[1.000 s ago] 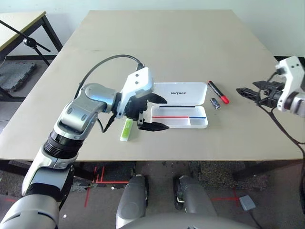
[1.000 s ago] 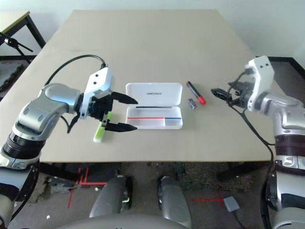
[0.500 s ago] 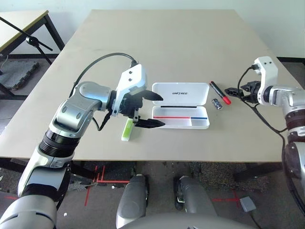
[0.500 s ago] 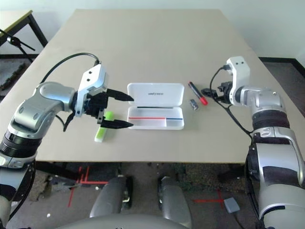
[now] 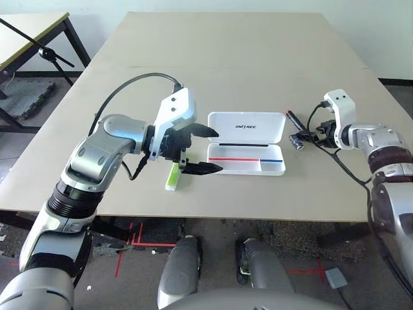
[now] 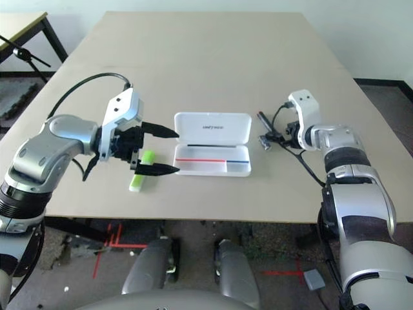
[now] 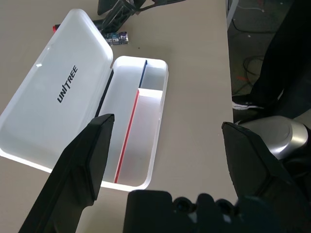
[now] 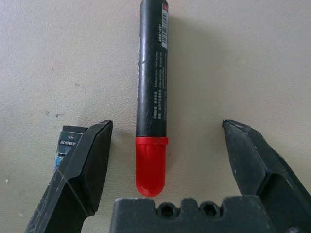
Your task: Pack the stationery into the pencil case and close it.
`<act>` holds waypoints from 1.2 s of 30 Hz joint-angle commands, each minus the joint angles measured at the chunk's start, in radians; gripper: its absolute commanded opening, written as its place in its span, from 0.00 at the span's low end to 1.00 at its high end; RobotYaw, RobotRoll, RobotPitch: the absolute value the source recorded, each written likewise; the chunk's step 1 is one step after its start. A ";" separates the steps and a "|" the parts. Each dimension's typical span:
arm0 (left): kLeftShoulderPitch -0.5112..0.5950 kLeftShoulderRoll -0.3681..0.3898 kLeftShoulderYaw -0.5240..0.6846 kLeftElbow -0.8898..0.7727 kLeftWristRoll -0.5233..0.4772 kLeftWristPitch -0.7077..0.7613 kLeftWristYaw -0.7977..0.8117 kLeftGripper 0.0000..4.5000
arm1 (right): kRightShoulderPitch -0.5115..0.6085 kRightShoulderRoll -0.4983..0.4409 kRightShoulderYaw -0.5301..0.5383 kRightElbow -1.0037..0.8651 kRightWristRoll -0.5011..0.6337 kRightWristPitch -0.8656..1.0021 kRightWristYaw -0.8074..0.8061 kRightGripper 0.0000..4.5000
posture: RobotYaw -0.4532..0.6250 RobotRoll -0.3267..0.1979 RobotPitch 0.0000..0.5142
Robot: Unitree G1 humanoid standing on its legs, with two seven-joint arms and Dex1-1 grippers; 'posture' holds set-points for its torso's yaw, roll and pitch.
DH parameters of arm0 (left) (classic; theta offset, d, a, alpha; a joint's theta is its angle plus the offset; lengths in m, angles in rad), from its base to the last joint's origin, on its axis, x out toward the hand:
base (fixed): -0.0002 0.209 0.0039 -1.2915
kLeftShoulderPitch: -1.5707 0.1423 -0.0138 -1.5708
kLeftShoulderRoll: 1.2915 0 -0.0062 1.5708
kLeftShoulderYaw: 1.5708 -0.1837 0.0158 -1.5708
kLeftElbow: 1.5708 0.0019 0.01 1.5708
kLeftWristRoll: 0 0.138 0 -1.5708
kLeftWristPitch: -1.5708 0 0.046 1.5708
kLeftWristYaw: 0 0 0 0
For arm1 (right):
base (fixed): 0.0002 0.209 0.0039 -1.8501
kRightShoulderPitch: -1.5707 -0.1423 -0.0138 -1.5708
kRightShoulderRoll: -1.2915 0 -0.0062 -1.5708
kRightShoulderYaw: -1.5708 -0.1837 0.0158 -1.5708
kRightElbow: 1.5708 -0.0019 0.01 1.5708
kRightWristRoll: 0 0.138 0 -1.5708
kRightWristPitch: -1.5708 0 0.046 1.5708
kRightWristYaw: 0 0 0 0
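Observation:
The white pencil case (image 5: pixel 258 132) lies open at mid-table, its lid flat and its red/blue striped tray (image 7: pixel 146 126) holding nothing. A lime-green highlighter (image 5: pixel 172 175) lies on the table left of the case. My left gripper (image 5: pixel 210 152) hovers open at the case's left end, just right of the highlighter, with nothing between its fingers. Right of the case lie the black marker (image 8: pixel 150 87) with its red cap (image 8: pixel 150 165) and the small stubby cylinder (image 8: pixel 65 141). My right gripper (image 8: pixel 167 127) is open and straddles the marker's cap end, with one finger (image 8: pixel 82 170) next to the cylinder.
The table (image 5: pixel 226 64) stretches bare behind the case. A second table and a black stand (image 5: pixel 45 51) are off to the far left. Cables run from both wrists.
My right gripper has come down toward the table and now straddles the marker's red cap. My left gripper has stayed open by the case's left end.

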 commanded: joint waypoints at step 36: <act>0.005 0.056 0.000 0.136 0.015 -0.106 -0.026 1.00 | 0.507 -0.533 -0.046 -0.831 0.103 -0.012 0.526 0.13 | 0.59 0.62 0.25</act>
